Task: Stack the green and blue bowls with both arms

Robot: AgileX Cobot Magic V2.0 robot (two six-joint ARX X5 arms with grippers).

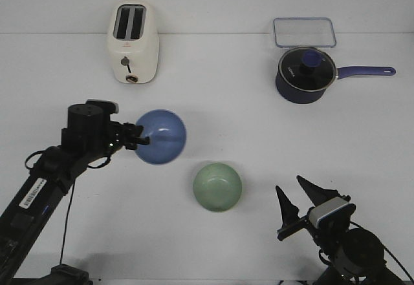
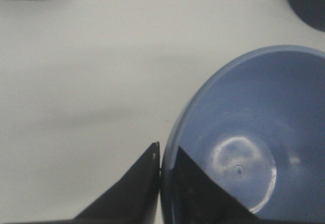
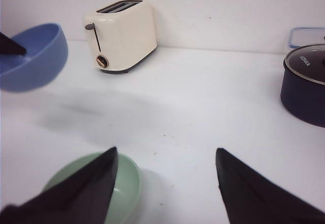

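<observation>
From the front, the left gripper is pinching the rim of the blue bowl and holding it up off the table. The green bowl is sitting on the table, a little ahead and to the right of the blue one. The right gripper is waiting near the green bowl with its fingers spread wide and nothing in them. A toaster, a dark pot and a clear box lid are standing far back.

The left wrist view is showing one finger inside the blue bowl and one outside, squeezing the rim.

The right wrist view is showing the green bowl just beside one open finger, and the blue bowl hanging in the air.

The hold is only on the thin edge, so the blue bowl could tip or slip out. If it is dropped off-center, it could knock the green bowl away.
</observation>
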